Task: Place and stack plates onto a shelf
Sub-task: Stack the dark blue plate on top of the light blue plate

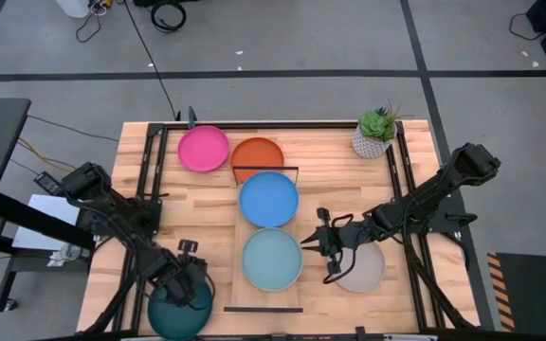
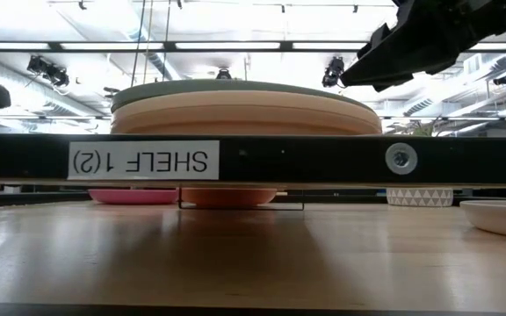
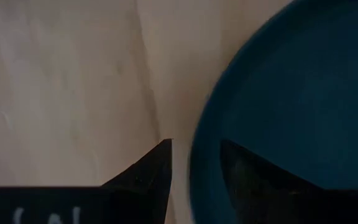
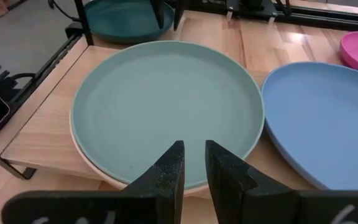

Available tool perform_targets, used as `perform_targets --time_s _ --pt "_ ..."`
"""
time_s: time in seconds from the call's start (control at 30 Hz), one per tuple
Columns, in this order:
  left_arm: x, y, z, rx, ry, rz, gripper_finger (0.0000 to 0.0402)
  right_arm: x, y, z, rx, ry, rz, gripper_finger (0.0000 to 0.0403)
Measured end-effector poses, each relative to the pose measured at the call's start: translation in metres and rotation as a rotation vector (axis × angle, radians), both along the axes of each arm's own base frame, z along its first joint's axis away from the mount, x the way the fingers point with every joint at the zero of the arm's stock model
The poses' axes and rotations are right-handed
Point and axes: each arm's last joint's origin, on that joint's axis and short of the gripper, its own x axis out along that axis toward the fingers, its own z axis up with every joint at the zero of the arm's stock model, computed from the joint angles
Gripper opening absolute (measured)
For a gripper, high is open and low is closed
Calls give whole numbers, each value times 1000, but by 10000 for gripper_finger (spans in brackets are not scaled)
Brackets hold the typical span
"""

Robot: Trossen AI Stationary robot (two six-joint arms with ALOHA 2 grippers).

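My left gripper (image 3: 194, 146) is open at the table's near left, pointing down over the dark teal plate (image 1: 180, 311). One finger (image 3: 157, 171) stands outside its rim (image 3: 199, 155) and the other (image 3: 247, 174) inside; a strip of wood shows between the outer finger and the rim. My right gripper (image 4: 193, 149) hovers with a narrow gap over the right rim of the light teal plate (image 4: 166, 106), touching nothing. That plate tops a stack on the shelf (image 1: 254, 299), with a cream edge (image 4: 89, 165) under it. The blue plate (image 1: 268, 199) lies farther back on the shelf.
A grey plate (image 1: 362, 270) lies on the table right of the shelf, under my right arm. The orange plate (image 1: 257, 154) and pink plate (image 1: 204, 149) sit near the far edge, with a potted plant (image 1: 376, 133) at the far right. Black frame rails (image 1: 148, 189) run along both sides.
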Motion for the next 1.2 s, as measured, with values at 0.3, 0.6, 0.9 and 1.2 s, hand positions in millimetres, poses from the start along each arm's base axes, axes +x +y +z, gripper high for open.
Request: perform_targets --time_s 0.3,0.6,0.9,1.2 --pt "1 3 -5 -57 33 -41 78 1 0 1 -6 -16 7 70" --pt "-9 17 13 -26 70 -99 12 1 0 2 -8 -20 7 70" --pt "-34 89 79 32 -165 321 12 1 0 2 -5 -24 6 70" --pt "-56 152 116 -163 -451 940 12 1 0 2 3 -26 3 70"
